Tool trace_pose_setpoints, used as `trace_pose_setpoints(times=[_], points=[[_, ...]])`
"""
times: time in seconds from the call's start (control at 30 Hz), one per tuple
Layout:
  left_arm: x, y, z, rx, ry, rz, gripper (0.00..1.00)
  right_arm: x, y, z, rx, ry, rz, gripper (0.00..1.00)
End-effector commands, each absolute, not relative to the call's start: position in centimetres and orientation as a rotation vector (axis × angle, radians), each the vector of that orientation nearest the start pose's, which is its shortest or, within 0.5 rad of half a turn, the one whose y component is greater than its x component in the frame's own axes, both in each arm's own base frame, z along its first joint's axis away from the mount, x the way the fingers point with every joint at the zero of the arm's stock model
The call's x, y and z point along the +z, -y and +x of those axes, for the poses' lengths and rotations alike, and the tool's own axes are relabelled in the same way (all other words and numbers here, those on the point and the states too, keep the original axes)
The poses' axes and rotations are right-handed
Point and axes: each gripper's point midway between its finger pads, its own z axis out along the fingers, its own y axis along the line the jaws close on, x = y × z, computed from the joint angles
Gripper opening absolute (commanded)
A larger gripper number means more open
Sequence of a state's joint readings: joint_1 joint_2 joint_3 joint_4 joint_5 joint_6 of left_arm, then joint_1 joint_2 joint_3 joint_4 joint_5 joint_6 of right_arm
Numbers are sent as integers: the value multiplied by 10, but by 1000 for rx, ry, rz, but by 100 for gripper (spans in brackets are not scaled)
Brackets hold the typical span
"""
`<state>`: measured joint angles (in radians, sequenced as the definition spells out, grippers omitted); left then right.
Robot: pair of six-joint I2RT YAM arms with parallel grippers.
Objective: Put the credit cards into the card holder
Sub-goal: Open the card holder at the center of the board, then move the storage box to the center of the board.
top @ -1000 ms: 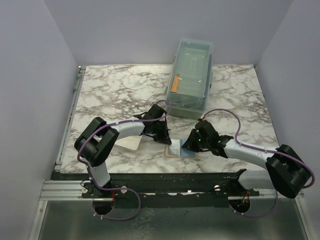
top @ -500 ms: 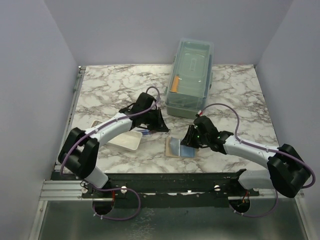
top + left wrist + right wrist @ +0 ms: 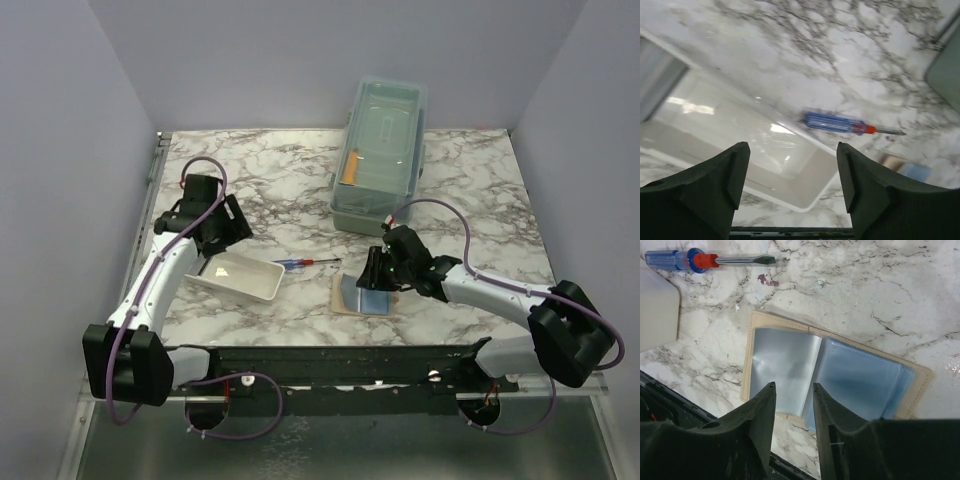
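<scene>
tan leather with pale blue lining: the card holder [image 3: 855, 375] lies spread open and flat on the marble, close to the near edge of the bench, about midway along it. a grey credit card with a dark stripe shows in the left end of the white tray; another may already sit inside the cloudy blue sleeves, but the plastic is too hazy to tell. so the task reads as either well along or waiting on a card that is still in the tray, and the wallet is not yet folded.

the right gripper [image 3: 793, 390] hangs low over the holder's middle fold, pointing down, its fingers only a narrow gap apart and holding nothing. its arm reaches in from the near right corner.

the left gripper [image 3: 792, 155] is out toward the left edge, tilted above the white tray [image 3: 805, 195], fingers spread wide with nothing between them. the tray looks bare apart from the card and glare.

a screwdriver [image 3: 837, 123] lies between tray and holder, touching neither. a clear lidded box [image 3: 380, 155] stands by the far edge, right of middle.
</scene>
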<state>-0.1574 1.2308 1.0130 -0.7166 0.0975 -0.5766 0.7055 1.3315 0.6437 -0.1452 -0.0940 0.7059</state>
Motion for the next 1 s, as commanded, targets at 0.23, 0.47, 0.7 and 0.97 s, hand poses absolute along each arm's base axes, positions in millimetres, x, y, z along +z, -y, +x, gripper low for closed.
trace_pose_setpoints(times=[0.23,0.47,0.7,0.97], points=[[130,-13,281,277,-2582,-540,90,73,-257,223,785,-2483,-245,45],[107,78,277,-415,-2643,-667,83,75,-261,223,810,-2469,-294,47],[100,133,278,-871,-2547,-825,88,73,-258,218,812,-2471,-289,49],[91,164,311,-1022,-2483,-857,90,72,-258,219,807,-2478,-272,50]])
